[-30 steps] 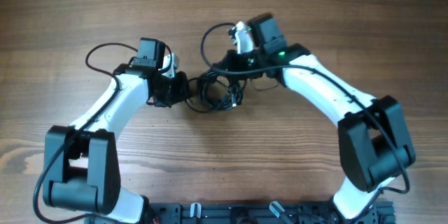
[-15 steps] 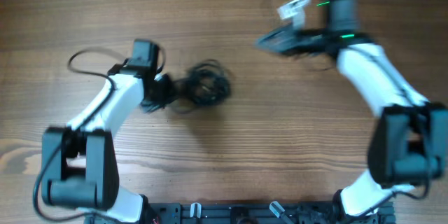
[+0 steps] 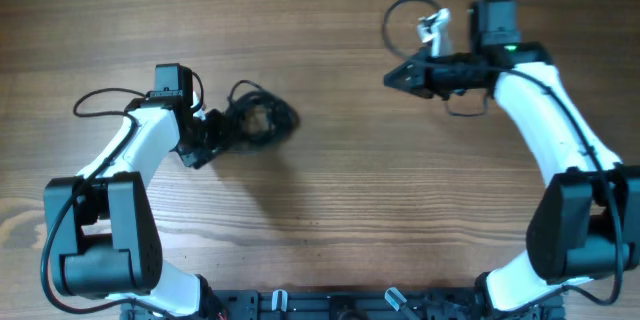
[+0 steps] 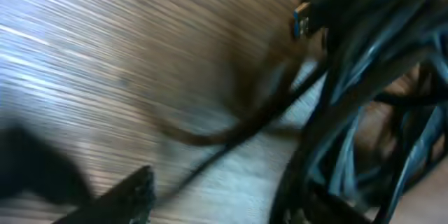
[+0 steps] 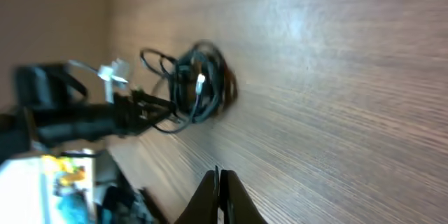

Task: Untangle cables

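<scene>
Found the cables [image 3: 258,120] in one small black heap on the bench [image 3: 330,210], just in front of the left end effector [image 3: 212,138] and far away from the right end effector [image 3: 392,78]. Looked thin, soft and light, likely to bend, slip and drag along as one lump if pulled. Best to pinch a single cord at a loose loop on the edge of the heap, or at a plug, not the whole knot.

Left end effector apart, judged from one finger [image 4: 129,196] far off to the side in the left wrist view. Too blurry to tell about touching. Right end effector pressed together on nothing.

Saw both arms and the whole heap only from overhead. Saw a blue-tipped plug [image 4: 302,19] only up close from the left wrist. Saw the heap from low down only from the right wrist.
</scene>
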Robot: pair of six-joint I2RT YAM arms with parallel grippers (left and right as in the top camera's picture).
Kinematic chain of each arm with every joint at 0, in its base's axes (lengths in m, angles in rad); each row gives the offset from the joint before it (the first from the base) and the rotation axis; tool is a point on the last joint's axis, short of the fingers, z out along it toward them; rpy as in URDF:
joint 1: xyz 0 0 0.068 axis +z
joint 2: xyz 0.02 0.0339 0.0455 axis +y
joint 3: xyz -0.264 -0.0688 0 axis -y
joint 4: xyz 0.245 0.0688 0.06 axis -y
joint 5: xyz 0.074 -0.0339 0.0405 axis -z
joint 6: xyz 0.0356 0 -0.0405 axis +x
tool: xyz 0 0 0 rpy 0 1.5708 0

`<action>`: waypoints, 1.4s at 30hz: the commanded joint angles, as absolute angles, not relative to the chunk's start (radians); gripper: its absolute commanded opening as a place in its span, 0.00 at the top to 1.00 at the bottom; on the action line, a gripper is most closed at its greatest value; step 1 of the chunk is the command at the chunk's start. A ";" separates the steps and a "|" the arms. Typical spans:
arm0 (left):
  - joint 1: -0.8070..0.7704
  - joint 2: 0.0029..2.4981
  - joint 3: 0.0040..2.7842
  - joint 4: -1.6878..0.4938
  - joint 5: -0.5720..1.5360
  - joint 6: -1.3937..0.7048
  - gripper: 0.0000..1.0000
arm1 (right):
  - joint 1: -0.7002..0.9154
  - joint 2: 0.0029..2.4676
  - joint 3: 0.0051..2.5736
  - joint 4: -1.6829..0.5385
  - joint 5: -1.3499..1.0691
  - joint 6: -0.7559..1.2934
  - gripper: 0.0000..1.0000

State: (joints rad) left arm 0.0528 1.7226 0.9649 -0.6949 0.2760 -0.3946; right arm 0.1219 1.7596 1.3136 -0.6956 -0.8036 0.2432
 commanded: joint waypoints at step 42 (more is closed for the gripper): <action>0.053 1.376 1.053 -0.612 1.077 -0.447 0.96 | 0.335 1.762 1.316 -0.640 -0.573 0.269 0.57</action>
State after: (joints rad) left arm 0.0490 1.3930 1.0306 -0.6365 0.8612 -0.4503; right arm 0.3325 1.7596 1.3136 -0.6460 -0.5579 0.2668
